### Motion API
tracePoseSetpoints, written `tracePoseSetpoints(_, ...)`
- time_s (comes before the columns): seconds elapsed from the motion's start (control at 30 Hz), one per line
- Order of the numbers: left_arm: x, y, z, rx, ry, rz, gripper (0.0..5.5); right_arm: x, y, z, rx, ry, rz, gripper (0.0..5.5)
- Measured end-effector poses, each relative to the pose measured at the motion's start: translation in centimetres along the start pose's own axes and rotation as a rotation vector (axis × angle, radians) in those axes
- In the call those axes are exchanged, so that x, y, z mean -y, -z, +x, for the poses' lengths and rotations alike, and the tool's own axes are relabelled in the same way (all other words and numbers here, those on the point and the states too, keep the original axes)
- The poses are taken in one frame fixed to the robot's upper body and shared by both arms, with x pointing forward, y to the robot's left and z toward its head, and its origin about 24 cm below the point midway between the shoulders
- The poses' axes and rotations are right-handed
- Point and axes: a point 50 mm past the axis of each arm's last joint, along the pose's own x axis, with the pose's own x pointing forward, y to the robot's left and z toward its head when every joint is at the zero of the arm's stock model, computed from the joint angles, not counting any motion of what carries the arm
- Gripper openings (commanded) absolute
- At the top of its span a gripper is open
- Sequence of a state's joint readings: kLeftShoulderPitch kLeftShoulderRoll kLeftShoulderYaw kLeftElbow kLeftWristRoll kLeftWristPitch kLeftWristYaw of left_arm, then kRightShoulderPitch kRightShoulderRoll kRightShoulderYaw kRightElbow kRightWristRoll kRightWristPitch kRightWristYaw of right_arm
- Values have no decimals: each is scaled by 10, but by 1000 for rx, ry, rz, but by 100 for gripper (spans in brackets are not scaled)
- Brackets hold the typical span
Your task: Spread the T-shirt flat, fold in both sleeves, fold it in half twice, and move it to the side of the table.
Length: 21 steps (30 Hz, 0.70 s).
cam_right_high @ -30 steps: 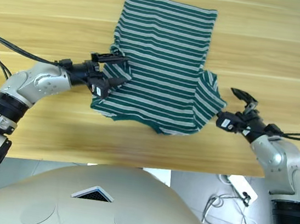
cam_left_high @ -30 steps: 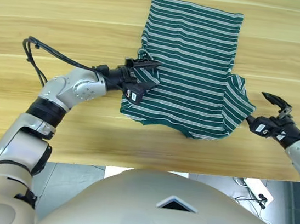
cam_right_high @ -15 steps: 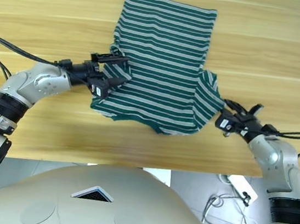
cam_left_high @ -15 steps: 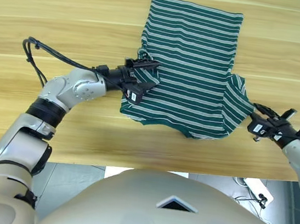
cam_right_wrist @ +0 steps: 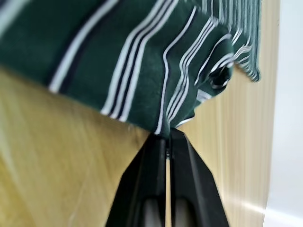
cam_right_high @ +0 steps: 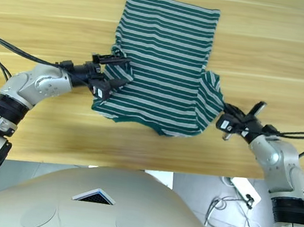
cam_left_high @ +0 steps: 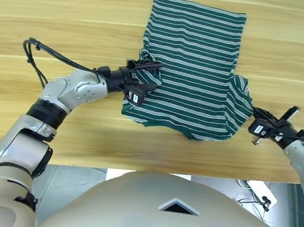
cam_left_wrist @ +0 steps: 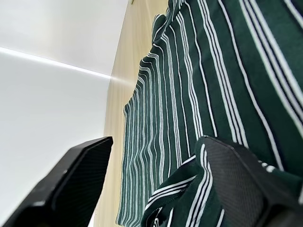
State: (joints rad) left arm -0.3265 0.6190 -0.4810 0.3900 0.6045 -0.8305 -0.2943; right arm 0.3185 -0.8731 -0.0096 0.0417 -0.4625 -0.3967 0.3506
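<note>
Two grippers sit at opposite sides of the green striped T-shirt (cam_left_high: 191, 68), which lies mid-worktop (cam_left_high: 70, 13) with its straight edge far and its rumpled end near. The left gripper (cam_left_high: 158, 75) is over the shirt's left edge. Its fingers (cam_left_wrist: 236, 179) are spread, and a fold of cloth lies beneath and between them rather than being clamped. The right gripper (cam_left_high: 253, 120) is at the bunched right sleeve. Its fingers (cam_right_wrist: 151, 189) are pressed together, and from the wrist view they appear to pinch only the very edge of the fabric at their tips.

That thin bite is the main risk. If the right arm lifts or sweeps the sleeve inward quickly, the cloth could slide out and fall back in a heap. The left side carries a second risk: the fold may snag on the spread finger and be dragged along when that arm moves, disturbing the left edge. A hard pull from the right could also shift the whole shirt across the smooth wood.
</note>
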Motion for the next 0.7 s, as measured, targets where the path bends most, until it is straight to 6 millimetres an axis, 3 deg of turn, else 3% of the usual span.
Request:
tracePoseSetpoints(0.13, 0, 0, 0, 1, -5, -1, 359, 20, -19, -5, 124, 113, -14, 1)
tracePoseSetpoints(0.3, 0, 0, 0, 4, -6, -1, 359, 21, -46, -5, 286, 114, -23, 1)
tracePoseSetpoints(0.5, 0, -1, 1, 11, -7, 1, 359, 6, -74, 36, 392, 0, -70, 1)
tracePoseSetpoints(0.7, -1, 0, 1, 11, -9, 2, 359, 0, -83, 67, 401, -63, -102, 1)
